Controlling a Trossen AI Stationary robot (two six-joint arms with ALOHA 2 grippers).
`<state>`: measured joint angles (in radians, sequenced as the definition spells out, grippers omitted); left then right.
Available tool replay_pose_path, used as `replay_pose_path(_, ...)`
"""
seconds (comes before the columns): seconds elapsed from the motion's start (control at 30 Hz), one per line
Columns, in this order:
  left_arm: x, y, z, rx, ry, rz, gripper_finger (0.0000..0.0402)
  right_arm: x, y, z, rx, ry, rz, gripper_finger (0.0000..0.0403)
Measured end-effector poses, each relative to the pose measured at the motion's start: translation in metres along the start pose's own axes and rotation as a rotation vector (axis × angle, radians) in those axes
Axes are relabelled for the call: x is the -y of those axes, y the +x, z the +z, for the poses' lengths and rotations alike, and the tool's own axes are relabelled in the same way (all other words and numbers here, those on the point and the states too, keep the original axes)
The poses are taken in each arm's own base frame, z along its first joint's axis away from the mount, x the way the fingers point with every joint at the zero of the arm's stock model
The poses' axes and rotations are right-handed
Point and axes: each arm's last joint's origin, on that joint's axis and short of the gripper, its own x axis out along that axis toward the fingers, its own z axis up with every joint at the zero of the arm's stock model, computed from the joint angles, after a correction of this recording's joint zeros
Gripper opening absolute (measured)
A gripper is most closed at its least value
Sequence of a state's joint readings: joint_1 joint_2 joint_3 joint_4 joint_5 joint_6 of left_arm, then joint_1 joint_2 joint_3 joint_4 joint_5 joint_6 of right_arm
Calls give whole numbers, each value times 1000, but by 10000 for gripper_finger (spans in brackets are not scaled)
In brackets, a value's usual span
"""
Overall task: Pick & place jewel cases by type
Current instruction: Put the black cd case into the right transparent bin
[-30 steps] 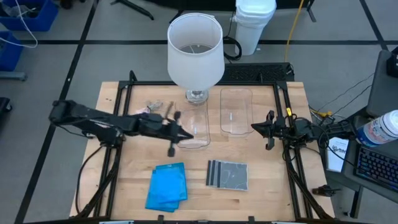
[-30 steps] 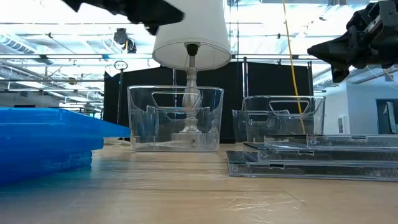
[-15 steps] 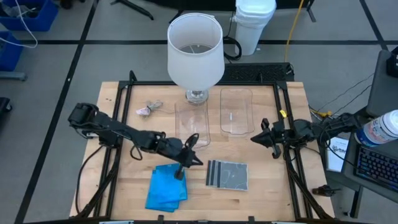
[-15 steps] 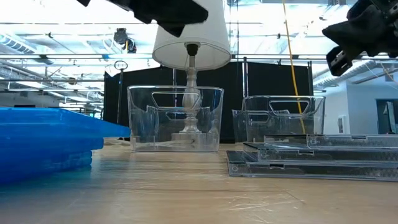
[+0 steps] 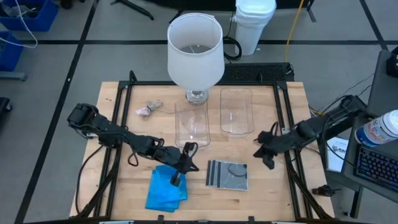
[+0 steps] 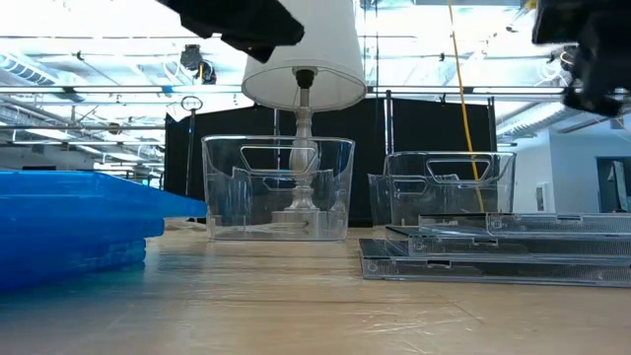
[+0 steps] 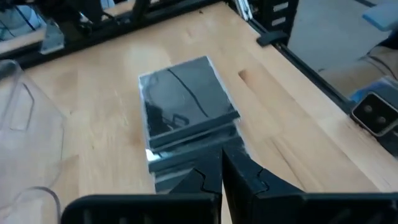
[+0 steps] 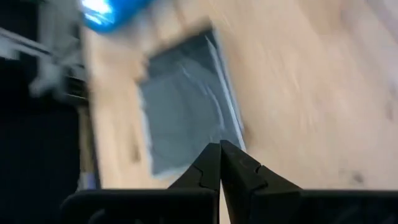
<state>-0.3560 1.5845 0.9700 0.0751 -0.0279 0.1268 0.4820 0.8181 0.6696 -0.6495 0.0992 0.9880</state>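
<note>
Several bright blue jewel cases (image 5: 165,190) lie stacked flat near the table's near edge, left of centre. They also show in the low view as a blue stack (image 6: 69,229). To their right, the smoky grey cases (image 5: 228,175) form a second flat stack (image 7: 186,118), blurred in the right wrist view (image 8: 186,118). My left gripper (image 5: 179,174) hangs shut above the blue stack's right part, its fingertips (image 7: 221,168) pointing toward the grey stack. My right gripper (image 5: 261,155), shut (image 8: 219,155), hovers just right of the grey stack.
A lamp with a white shade (image 5: 195,50) stands at the far middle. Two clear tubs (image 5: 193,124) (image 5: 236,111) sit in front of it. A small pinkish lump (image 5: 148,108) lies far left. Black frame rails (image 5: 288,124) run along both table sides.
My left gripper has swung from beside the left tub toward the near edge and now hangs over the blue stack. My right gripper has moved from the right rail toward the near edge and the grey stack, tipping downward. The cases have stayed put.
</note>
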Motion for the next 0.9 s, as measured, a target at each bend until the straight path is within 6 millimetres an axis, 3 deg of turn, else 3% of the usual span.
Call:
replay_pose_path(0.2,10,-1,-6,-62,59,-89,4,3,27,-22,-106,161,-103,0)
replay_pose_path(0.43,16,-1,-6,-64,74,-105,18,10,57,-49,-141,196,148,18)
replay_pose_path(0.6,18,-1,-7,-77,99,-107,4,33,74,-72,-154,310,226,61)
replay_pose_path(0.77,18,-1,-7,-78,101,-105,21,59,83,-88,-164,452,258,123)
replay_pose_path(0.9,18,-1,-8,-81,81,-106,24,55,82,-84,-86,492,347,165)
